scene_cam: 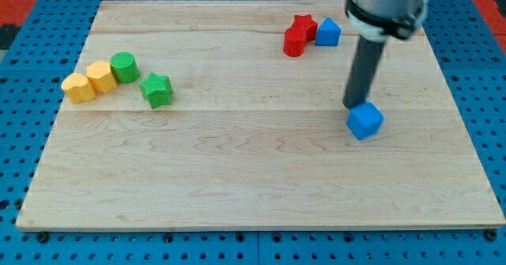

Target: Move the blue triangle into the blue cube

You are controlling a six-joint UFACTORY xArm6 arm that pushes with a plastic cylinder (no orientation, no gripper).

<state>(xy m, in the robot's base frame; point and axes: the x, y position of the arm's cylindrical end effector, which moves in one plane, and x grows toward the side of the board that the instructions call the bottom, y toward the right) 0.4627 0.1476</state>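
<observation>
Camera view: our tip (353, 105) touches the blue cube (364, 121); the blue triangle (328, 32) sits well apart, unmoved; we have no jaws.

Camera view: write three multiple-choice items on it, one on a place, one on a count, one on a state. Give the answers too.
1. Where is my tip?
A. At the upper-left edge of the lower blue block
B. Beside the green star
C. At the view's bottom left corner

2. How many red blocks are on the board?
A. None
B. Two
C. Four

3. How do the two blue blocks stand to each other?
A. Stacked
B. Touching side by side
C. Well apart

Answers:
1 A, the rod ends right against that block.
2 B, a red star and a red cylinder-like block sit together near the view's top.
3 C, the upper blue block lies by the red pair, with bare wood between it and the lower one.
</observation>
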